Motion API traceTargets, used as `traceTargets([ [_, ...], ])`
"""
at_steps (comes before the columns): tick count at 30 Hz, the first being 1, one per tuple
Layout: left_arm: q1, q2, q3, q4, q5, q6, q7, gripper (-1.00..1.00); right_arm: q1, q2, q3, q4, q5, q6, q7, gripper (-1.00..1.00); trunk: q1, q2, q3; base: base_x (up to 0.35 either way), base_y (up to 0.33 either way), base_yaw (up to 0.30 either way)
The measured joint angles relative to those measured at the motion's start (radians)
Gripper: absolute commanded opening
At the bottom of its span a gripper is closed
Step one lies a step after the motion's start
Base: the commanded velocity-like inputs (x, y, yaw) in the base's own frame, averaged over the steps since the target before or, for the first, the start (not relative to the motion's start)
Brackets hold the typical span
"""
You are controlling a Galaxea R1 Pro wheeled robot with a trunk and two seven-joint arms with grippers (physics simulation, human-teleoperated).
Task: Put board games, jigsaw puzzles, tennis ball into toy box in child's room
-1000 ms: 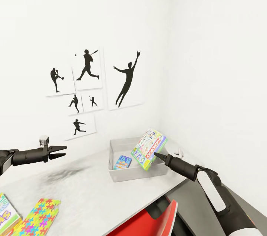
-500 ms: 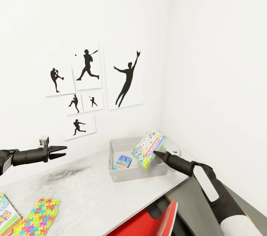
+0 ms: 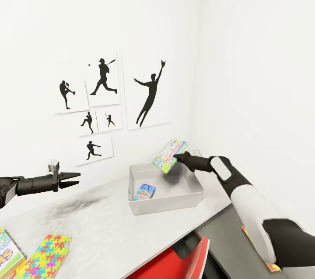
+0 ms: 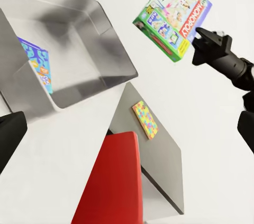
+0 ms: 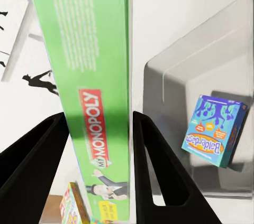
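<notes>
One board game [image 3: 169,155] hangs clamped in the right gripper [image 3: 177,157] above the toy box [image 3: 165,202]; left gripper [image 3: 75,178] parted, empty.

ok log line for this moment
right gripper: shut on monopoly box | box: above toy box | in bin: blue game | left gripper: open, idle

walls [image 3: 245,51]: white | silhouette pictures [image 3: 109,104]: black | chair [image 3: 175,261]: red

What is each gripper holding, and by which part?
The right gripper pinches the Monopoly box across its thin edge, above the toy box. The left gripper holds nothing.
</notes>
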Motion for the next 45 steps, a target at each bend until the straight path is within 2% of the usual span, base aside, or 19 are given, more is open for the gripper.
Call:
traceTargets([
  [10, 0.000, 0.001, 0.000, 0.000, 0.000, 0.000, 0.000, 1.00, -0.016, 0.008, 0.007, 0.026, 0.001, -0.026, -0.011, -1.00, 0.000, 0.000, -0.001, 0.000, 0.000, 0.000],
  [17, 0.000, 0.002, 0.000, 0.000, 0.000, 0.000, 0.000, 1.00, -0.016, 0.009, 0.007, 0.032, 0.002, -0.032, -0.013, -1.00, 0.000, 0.000, -0.010, 0.000, 0.000, 0.000],
  [31, 0.000, -0.001, 0.000, 0.000, 0.000, -0.001, 0.000, 1.00, -0.016, 0.009, 0.002, 0.033, 0.001, -0.032, -0.117, -1.00, 0.000, 0.000, -0.033, 0.000, 0.000, 0.000],
  [41, 0.000, 0.008, 0.008, 0.001, 0.003, -0.003, 0.000, 1.00, -0.016, 0.009, 0.004, 0.026, 0.001, -0.029, -0.128, -1.00, 0.000, 0.000, -0.049, 0.000, 0.000, 0.000],
  [45, 0.000, 0.003, 0.012, 0.001, 0.004, -0.004, 0.000, 1.00, -0.016, 0.013, 0.005, 0.025, 0.000, -0.028, -0.128, -1.00, 0.000, 0.000, -0.056, 0.000, 0.000, 0.000],
])
